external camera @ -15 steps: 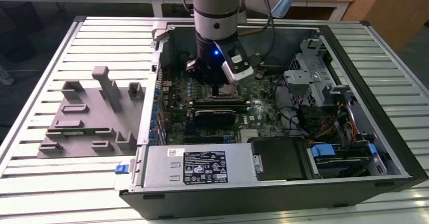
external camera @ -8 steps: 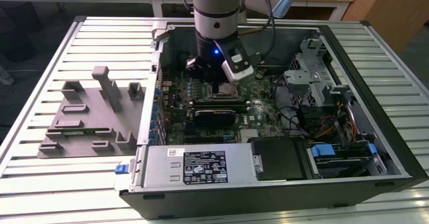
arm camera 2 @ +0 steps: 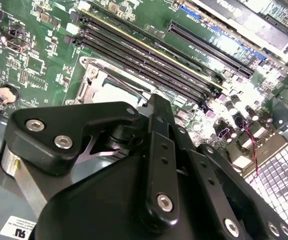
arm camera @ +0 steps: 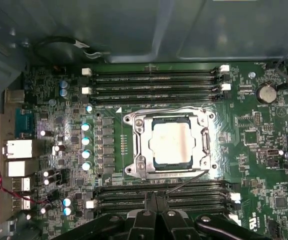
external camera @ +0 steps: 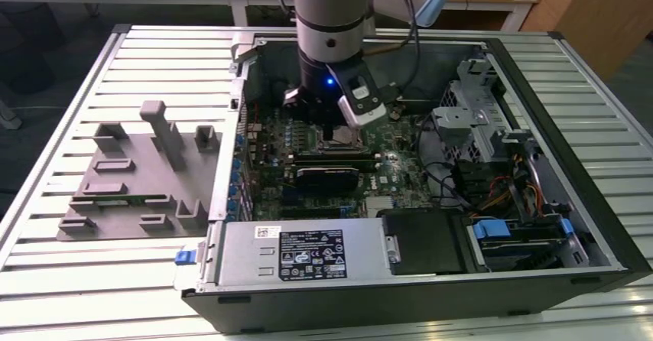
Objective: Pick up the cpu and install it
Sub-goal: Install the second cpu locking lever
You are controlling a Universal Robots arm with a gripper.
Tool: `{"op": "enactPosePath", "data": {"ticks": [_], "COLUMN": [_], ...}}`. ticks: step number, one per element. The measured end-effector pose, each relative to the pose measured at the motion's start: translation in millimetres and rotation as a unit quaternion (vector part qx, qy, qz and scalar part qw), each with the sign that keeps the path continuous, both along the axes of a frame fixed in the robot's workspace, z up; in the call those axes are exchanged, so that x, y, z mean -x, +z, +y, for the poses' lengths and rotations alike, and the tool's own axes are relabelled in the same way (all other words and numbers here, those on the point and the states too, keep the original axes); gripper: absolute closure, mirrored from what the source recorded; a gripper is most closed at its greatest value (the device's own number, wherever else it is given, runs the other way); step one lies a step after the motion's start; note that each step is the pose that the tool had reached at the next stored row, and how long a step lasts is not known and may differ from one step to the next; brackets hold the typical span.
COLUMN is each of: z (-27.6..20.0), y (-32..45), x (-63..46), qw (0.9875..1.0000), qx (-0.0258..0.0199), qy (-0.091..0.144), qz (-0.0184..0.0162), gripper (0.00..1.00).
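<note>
Silvery cpu seated flat inside the metal-framed socket on the green motherboard, between 2 banks of memory slots. Claw clenched and empty, hovering just above.

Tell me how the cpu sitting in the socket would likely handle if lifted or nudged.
The cpu looks like a thin flat square with a metal top, so probably rigid and light. Its smooth, shiny lid suggests it could be slippery. Lying flat inside the socket frame, it seems unlikely to roll or tip.
</note>
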State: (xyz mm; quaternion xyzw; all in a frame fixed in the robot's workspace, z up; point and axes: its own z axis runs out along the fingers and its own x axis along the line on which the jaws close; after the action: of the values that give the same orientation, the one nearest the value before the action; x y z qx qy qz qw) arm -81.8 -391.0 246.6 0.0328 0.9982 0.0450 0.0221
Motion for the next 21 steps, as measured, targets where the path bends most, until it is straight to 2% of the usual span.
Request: {"op": "enactPosePath", "data": {"ticks": [6, 15, 21], "z": [-0.4, -1.1, -1.3], "y": [-3.5, -11.0, -11.7], "x": [-2.6, -1.9, -1.7], "qw": [1.0, 1.0, 0.9999], "qx": [-0.0015, -0.0018, -0.0018], "qy": [0.0, -0.004, -0.005], "qz": [0.0072, 0.0086, 0.0086], "gripper": [0.89, 0.89, 0.89]}}
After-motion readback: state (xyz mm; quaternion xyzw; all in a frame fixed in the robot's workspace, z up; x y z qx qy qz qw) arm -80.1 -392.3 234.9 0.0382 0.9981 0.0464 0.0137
